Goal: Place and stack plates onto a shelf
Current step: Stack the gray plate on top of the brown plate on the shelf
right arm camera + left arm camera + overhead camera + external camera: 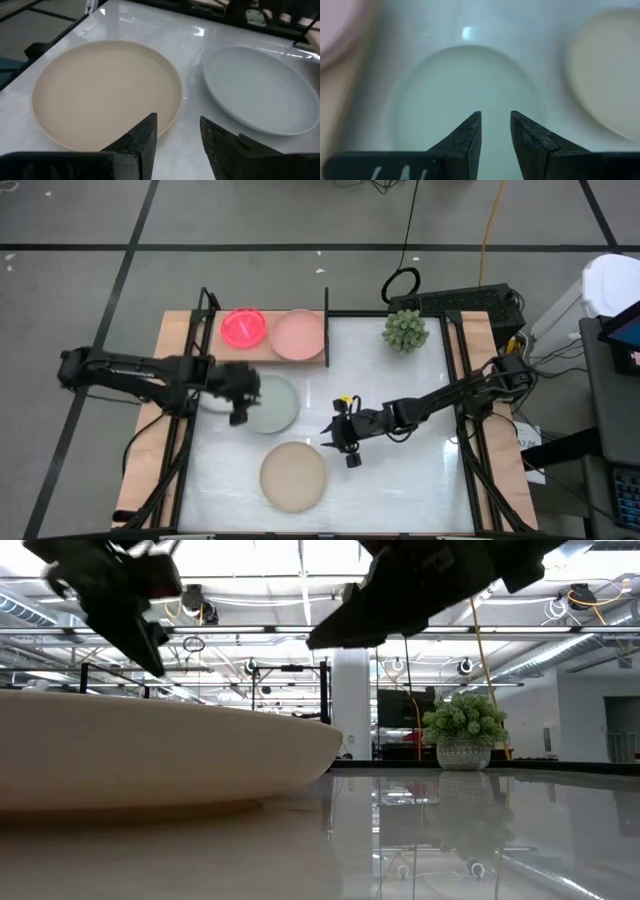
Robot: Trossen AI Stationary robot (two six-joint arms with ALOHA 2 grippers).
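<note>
High view: my left gripper (240,392), fingers slightly parted, hovers over grey-green plate (275,408); right gripper (340,442), parted, empty, beside beige plate (293,476)

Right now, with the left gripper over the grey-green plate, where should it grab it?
Take the grey-green plate by its rim, at the edge facing the left gripper, one finger over the lip and one beneath. It lies flat on the table, too wide to span, so only the raised edge offers a pinch. The fingers stand slightly apart above it, probably needing to open wider.
</note>
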